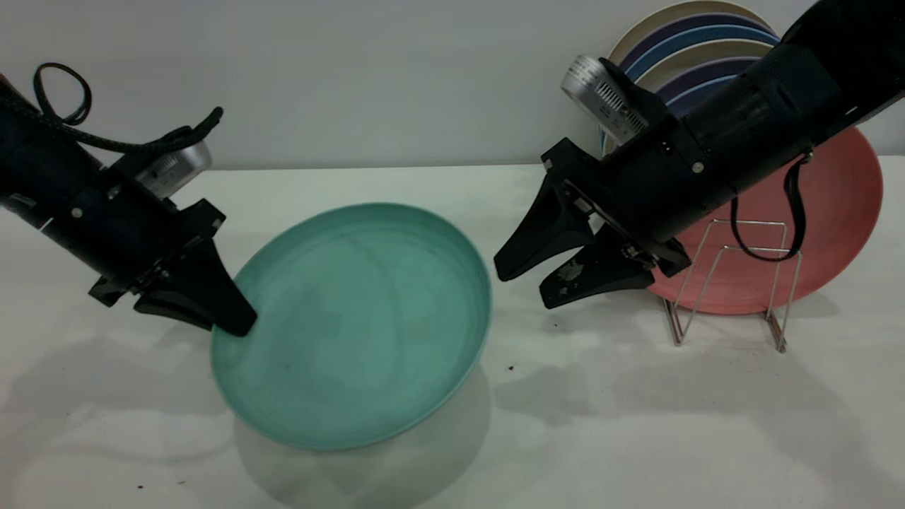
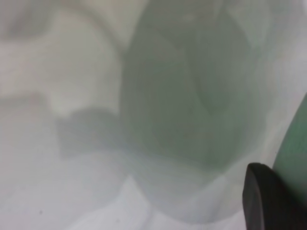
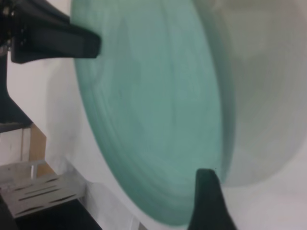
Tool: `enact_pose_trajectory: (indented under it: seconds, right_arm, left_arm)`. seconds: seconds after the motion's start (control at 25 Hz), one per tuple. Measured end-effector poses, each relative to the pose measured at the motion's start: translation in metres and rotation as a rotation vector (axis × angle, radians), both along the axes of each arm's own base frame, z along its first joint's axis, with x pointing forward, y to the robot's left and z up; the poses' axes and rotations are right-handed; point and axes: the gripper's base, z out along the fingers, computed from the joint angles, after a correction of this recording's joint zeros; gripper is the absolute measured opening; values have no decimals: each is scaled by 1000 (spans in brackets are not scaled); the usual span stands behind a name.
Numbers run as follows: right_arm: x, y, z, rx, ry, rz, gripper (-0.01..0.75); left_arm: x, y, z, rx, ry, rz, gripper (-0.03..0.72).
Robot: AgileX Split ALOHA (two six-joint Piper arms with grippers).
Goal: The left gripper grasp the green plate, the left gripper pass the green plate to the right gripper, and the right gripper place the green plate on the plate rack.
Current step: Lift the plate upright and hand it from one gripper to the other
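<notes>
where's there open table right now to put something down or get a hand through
Bare table runs along the front, below the right gripper and plate rack. Crowded: the left gripper holds the green plate mid-table; pink plate fills the rack.

Exterior faces both arms; wrist views closely share green plate (image 1: 353, 325).

My left gripper (image 1: 237, 322) pinches the green plate (image 1: 360, 325) at its left rim, holding it tilted at centre frame, face toward the camera, above its shadow. My right gripper (image 1: 537, 279), fingers apart, waits just right of the plate's edge. The plate rack (image 1: 728, 283) stands at right.
</notes>
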Motion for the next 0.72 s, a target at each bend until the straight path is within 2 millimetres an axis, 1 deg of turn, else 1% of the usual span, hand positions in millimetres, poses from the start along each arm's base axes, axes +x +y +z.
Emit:
enact_pose_trajectory:
  seconds: [0.16, 0.36, 0.52, 0.64, 0.72]
  right_arm:
    - [-2, 6, 1, 9, 2, 10, 529]
    - [-3, 7, 1, 11, 3, 13, 529]
    - [-3, 7, 1, 13, 5, 15, 522]
    - [-3, 7, 1, 13, 5, 15, 481]
    - [-3, 7, 1, 12, 5, 16, 421]
  left_arm:
    - [-2, -14, 0, -5, -3, -37, 18]
    - [-5, -34, 0, -4, -13, -102, 18]
    - [-6, -41, 1, -20, -24, -111, 18]
    - [-3, -43, 3, -50, -36, -82, 18]
    - [-2, -44, 4, -65, -49, -81, 18]
